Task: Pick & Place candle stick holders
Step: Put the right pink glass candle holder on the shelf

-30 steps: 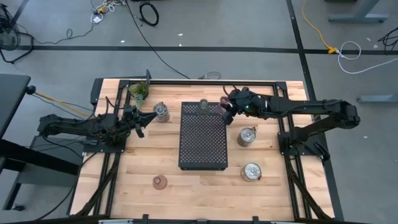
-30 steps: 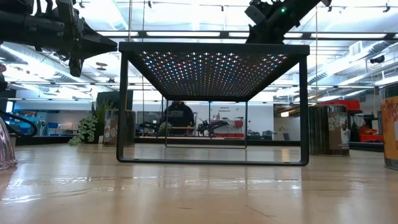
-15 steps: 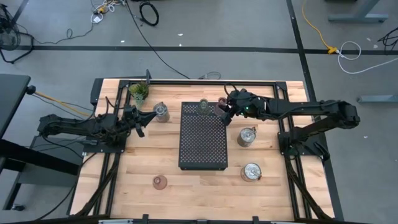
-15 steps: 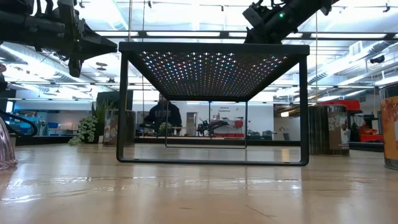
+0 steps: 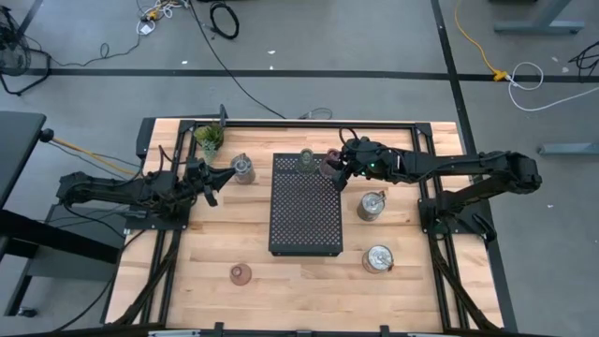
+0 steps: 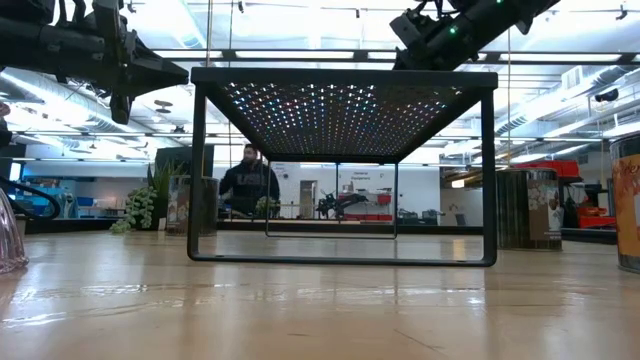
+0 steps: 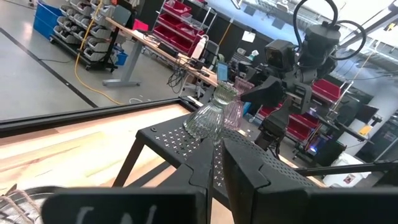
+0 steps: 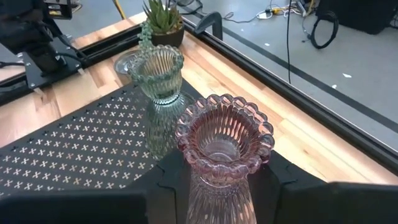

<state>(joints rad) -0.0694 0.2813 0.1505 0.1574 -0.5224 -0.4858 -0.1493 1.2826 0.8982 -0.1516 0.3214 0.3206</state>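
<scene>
Black and perforated, the raised tray (image 5: 306, 206) stands mid-table on the pale wooden table (image 5: 206, 243), the biggest thing there. On its far edge stands one pale green holder (image 5: 306, 159), the only one released so far.

Right of the tray, the right gripper (image 5: 335, 168) hangs at the tray's far corner, grasping a pinkish-brown holder (image 8: 224, 140) by its stem, now set down beside the green one.

Left of the tray, the left gripper (image 5: 213, 178) waits clenched and empty, near a silvery glass holder (image 5: 242, 168) and a small potted plant (image 5: 209, 139).

Four remain on the table, by my judgement: that glass one, two more glass holders (image 5: 372, 205) to the tray's right, and a second pinkish one (image 5: 241, 273) near the front.
</scene>
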